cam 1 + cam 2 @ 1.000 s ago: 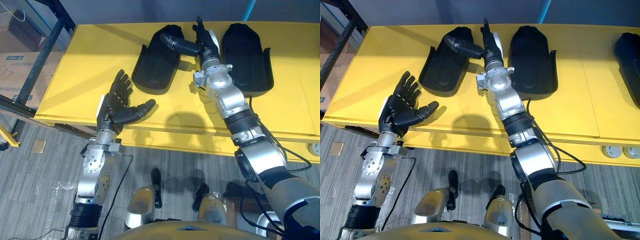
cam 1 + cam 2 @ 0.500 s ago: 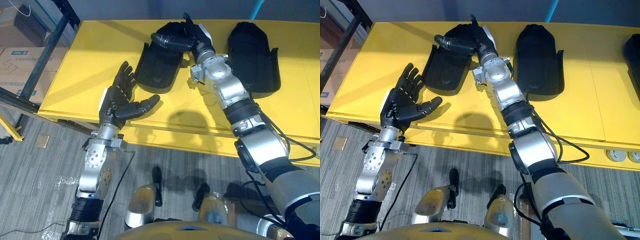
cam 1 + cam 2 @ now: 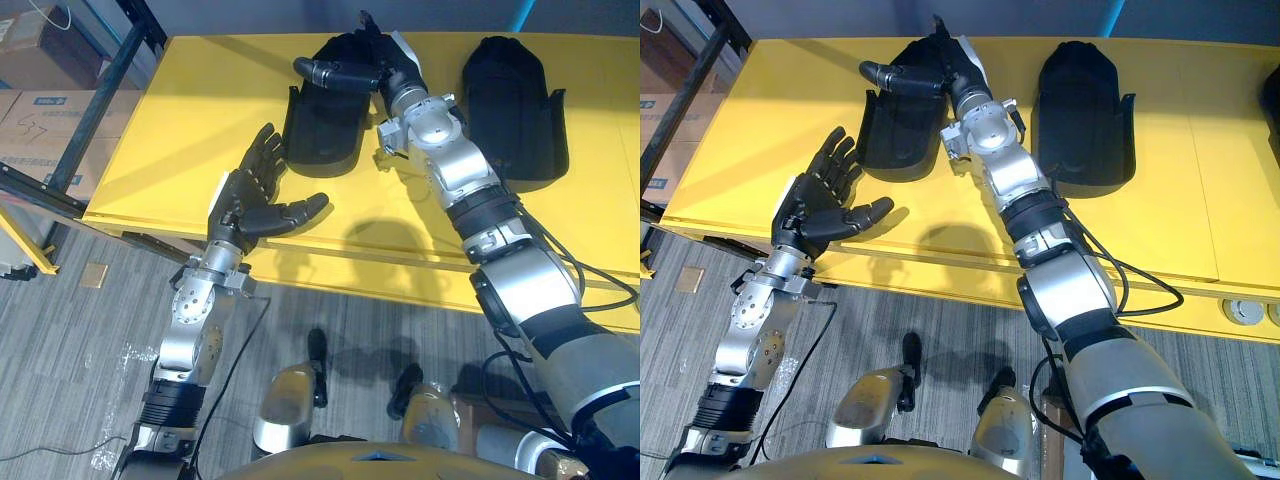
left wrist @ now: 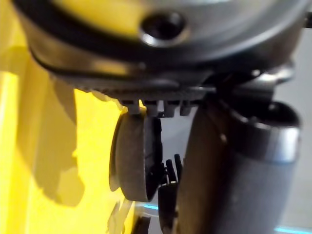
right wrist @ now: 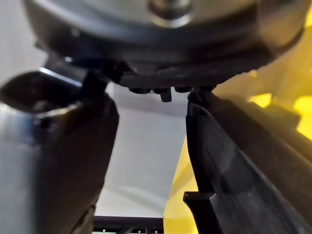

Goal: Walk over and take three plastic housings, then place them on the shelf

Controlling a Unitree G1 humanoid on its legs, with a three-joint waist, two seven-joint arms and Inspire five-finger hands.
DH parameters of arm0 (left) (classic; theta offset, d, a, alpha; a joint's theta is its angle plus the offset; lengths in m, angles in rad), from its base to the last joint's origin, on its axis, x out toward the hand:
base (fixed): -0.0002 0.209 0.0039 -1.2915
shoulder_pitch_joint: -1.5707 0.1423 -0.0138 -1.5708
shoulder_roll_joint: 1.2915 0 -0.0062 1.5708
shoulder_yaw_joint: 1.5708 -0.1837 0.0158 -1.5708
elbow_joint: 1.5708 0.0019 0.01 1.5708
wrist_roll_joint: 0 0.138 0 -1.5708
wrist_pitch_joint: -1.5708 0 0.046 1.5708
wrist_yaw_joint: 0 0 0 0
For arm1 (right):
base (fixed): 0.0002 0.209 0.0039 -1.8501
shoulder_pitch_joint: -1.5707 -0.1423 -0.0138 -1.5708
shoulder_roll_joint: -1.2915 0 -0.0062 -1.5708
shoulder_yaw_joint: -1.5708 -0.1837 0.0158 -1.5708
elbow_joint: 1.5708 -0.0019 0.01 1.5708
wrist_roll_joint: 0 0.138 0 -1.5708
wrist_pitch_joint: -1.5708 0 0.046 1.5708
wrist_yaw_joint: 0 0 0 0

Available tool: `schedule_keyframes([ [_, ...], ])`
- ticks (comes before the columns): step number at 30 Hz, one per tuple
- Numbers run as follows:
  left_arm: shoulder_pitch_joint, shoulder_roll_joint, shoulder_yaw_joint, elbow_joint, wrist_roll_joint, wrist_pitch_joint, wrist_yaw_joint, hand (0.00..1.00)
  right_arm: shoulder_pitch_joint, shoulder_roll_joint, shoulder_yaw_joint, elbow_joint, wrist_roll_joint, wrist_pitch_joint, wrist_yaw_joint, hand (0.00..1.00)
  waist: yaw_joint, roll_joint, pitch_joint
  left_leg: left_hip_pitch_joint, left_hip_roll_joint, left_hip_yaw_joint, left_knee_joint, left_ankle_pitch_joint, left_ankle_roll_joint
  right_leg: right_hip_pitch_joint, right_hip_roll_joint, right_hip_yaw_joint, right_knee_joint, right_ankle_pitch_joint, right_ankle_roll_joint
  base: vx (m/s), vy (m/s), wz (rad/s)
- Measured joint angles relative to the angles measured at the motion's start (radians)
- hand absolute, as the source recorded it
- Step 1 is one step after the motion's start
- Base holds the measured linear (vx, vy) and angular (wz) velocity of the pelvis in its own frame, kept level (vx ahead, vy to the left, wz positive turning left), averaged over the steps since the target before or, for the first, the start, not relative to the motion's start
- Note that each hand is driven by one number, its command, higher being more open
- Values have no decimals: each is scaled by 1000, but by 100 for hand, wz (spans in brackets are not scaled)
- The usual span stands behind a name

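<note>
Fingers straight, thumb wide: right hand (image 3: 387, 63) over the far end of a plastic housing (image 3: 318, 135), not clamped. Left hand (image 3: 246, 205) open-palmed. Looks like the last placement; next, draw the hands away.

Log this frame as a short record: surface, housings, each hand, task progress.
surface: yellow table
housings: three black plastic ones lying flat and apart, left housing, middle housing and right housing
right hand: open, over the left housing's far end, thumb spread across it
left hand: open, palm facing inward, above the table's near edge, holding nothing
progress: all three housings set down
</note>
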Motion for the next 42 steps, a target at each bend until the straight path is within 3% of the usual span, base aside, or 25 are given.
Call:
schedule_keyframes([
  [9,-2,0,-36,2,0,-16,-13,100,0,-1,0,0,2,0,-8,100,-1,16,0,-13,5,1,11,1,-2,-14,1,2,15,-3,-5,0,0,0],
  [14,1,0,-37,-5,3,-16,14,100,0,0,2,-19,1,0,-63,100,-3,16,0,-7,5,7,11,1,-2,-14,0,7,17,-3,-5,2,6,-3],
  [16,6,0,-36,-17,20,-16,47,100,5,-3,1,-79,-2,1,-95,100,-7,16,0,-6,5,8,11,1,-2,-14,0,7,16,-3,-5,0,0,0],
  [22,52,0,19,-71,133,-16,167,100,59,-51,-66,-602,-20,1,-158,100,-33,14,-1,28,7,1,2,0,-3,30,11,4,-13,2,1,22,2,0],
  [24,66,0,81,-86,189,-17,219,100,130,-109,-111,-774,-22,1,-159,100,-40,5,-7,50,6,-5,-9,-2,-4,60,19,-1,-40,7,6,0,0,0],
  [26,81,0,146,-98,253,-22,275,100,178,-148,-133,-836,-41,6,-159,100,-55,-8,-17,50,2,-5,-16,-1,-3,64,30,-1,-59,16,8,-3,10,-2],
  [29,103,1,205,-103,311,-23,359,100,295,-219,-197,-869,-53,50,-156,100,-63,-30,-42,64,4,-2,-44,4,-1,88,50,-1,-120,49,11,19,27,-6],
  [32,140,1,234,-163,330,-31,381,100,423,-250,-304,-873,-48,87,-154,100,-70,-56,-66,64,3,4,-58,8,4,110,65,-2,-187,86,16,44,23,-5],
  [37,199,0,246,-295,284,-95,295,100,700,-261,-495,-943,-18,78,-145,100,-83,-78,-94,75,-4,13,-66,0,11,147,70,-1,-268,124,30,71,30,-3],
  [42,303,-21,236,-384,240,-136,183,100,1079,-129,-626,-1023,-9,-56,-80,100,-125,-80,-136,109,-13,48,-81,-18,9,168,74,30,-302,133,37,52,28,-18],
])
